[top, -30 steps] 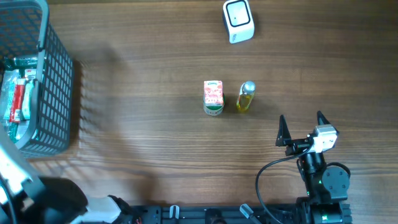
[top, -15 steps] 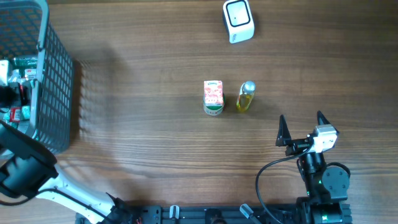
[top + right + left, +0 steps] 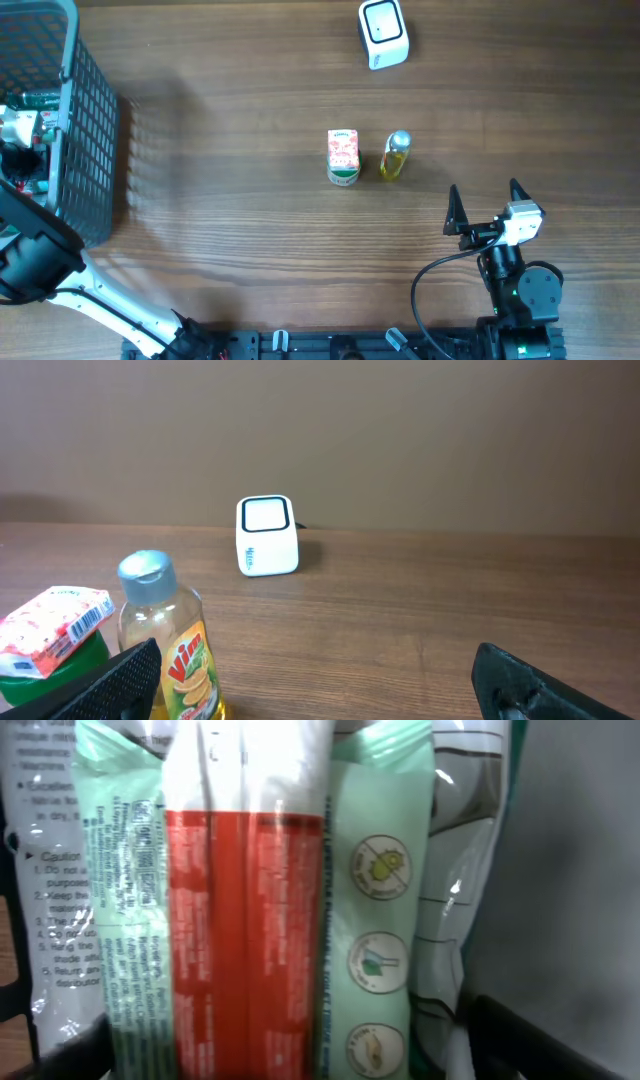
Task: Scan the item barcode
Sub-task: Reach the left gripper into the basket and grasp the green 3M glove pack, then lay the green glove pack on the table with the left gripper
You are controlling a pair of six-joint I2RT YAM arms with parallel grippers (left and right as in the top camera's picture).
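Main change: the left arm (image 3: 35, 265), held up over the basket a second ago, has now been dipped inside. The left tool (image 3: 290, 1055) is shoved right up against a red-and-green packet (image 3: 250, 920), which is seen sitting between the fingers in the wrist view. It's not actually clamped yet. So the pick is probably just being started and nothing's been scanned. The scanner (image 3: 383, 33) is sat well apart at the far side of the worktop (image 3: 250, 120). A pink carton (image 3: 342, 156) and yellow bottle (image 3: 396, 156) are stood side by side roughly en route. Other packets (image 3: 45, 870) are crammed against the target, and the basket wall needs to be cleared. The right tool (image 3: 484, 188) is left idle, fingers wide apart.
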